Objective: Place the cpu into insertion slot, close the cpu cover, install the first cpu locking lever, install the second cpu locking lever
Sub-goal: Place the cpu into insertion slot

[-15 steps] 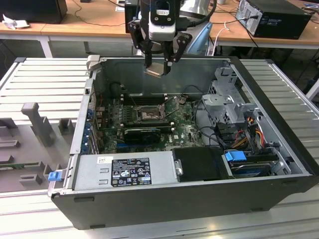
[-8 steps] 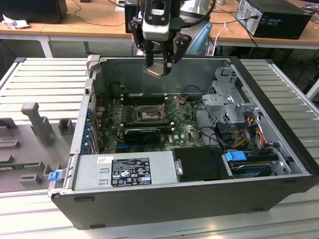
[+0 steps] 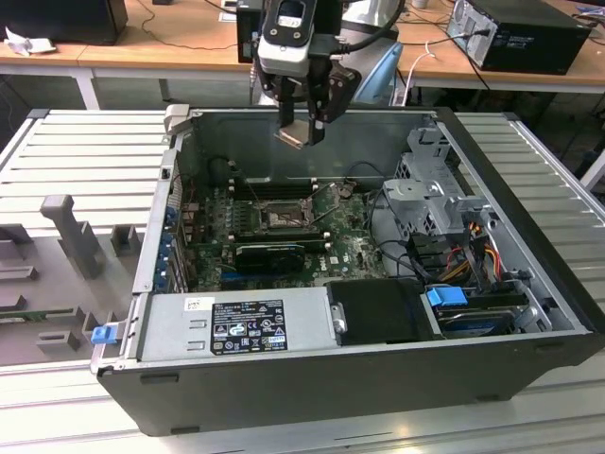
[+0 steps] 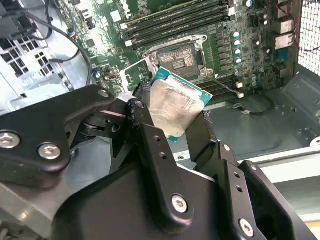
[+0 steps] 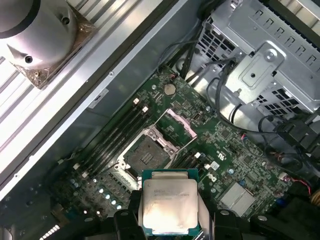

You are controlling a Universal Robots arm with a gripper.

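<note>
- At the gripper [image 3: 304,128]: jaws closed on the cpu [image 3: 295,135], pinching it by two opposite edges between black fingers [image 4: 146,107].
- In the exterior view, held in the air above the open computer case [image 3: 378,378], near its far wall and well apart from the motherboard [image 3: 350,251] below.
- In both wrist views, dull metal top of the cpu [image 4: 175,107] [image 5: 169,205] facing the camera, with its green edge showing around it.
- On the motherboard, insertion slot [image 3: 282,219] [image 4: 179,56] [image 5: 142,156] uncovered, dark pin field exposed, nothing seated in it.
- In the first wrist view, cpu cover [image 5: 179,122] swung up and open, standing at one side of the slot.
- Beside the slot, long black memory slots [image 5: 117,135] running alongside it.
- Toward the exterior view's right, a metal drive cage [image 3: 425,189] with bundled cables; along the near edge of the case, a grey power supply [image 3: 236,326] with a label.
- Under the case, a ribbed metal table [image 3: 85,151].
</note>
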